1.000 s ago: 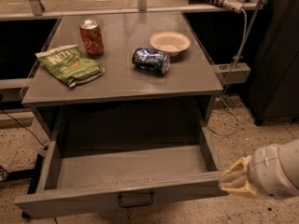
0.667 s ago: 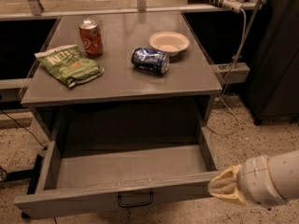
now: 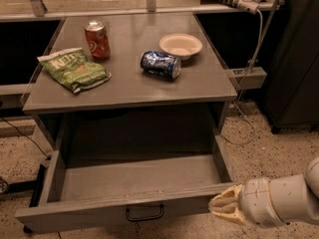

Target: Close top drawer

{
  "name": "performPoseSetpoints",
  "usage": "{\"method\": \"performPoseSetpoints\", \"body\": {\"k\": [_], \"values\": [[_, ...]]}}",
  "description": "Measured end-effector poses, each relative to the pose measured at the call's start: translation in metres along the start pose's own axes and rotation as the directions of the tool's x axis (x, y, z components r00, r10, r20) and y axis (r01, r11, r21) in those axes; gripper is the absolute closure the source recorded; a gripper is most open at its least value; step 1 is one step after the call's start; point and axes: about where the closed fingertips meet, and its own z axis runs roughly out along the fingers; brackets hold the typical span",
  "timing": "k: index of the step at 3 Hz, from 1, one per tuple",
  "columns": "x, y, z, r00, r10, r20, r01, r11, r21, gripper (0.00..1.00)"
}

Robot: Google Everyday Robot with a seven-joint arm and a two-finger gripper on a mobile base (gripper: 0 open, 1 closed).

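Top drawer (image 3: 129, 178): at 6 o'clock, under the grey table (image 3: 134, 91), pulled fully out. Inside plain grey. Black wire handle (image 3: 144, 214) at centre of the long front panel.

Gripper (image 3: 224, 205): at 5 o'clock, cream tip at the drawer's right front corner, seemingly against the end of the front panel. It is closed. White arm runs off toward 4 o'clock.

Tabletop: red can (image 3: 97, 40) upright at 11 o'clock; green chip bag (image 3: 75, 69) flat at 10, just beside it; blue can (image 3: 160, 64) on its side near 12; pale bowl (image 3: 181, 45) at 1, close behind the blue can.
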Motion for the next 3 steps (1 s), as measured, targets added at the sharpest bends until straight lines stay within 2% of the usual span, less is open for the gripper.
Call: {"method": "performPoseSetpoints", "body": {"k": [1,2,3], "values": [[0.0027,-0.0045,0.0212,1.0,-0.006,0.005,0.006,0.9999,-0.01,1.0],[0.0029,-0.005,0.0217,1.0,-0.006,0.005,0.006,0.9999,-0.009,0.81],[0.0029,-0.005,0.0217,1.0,-0.006,0.005,0.006,0.9999,-0.009,0.58]]}}
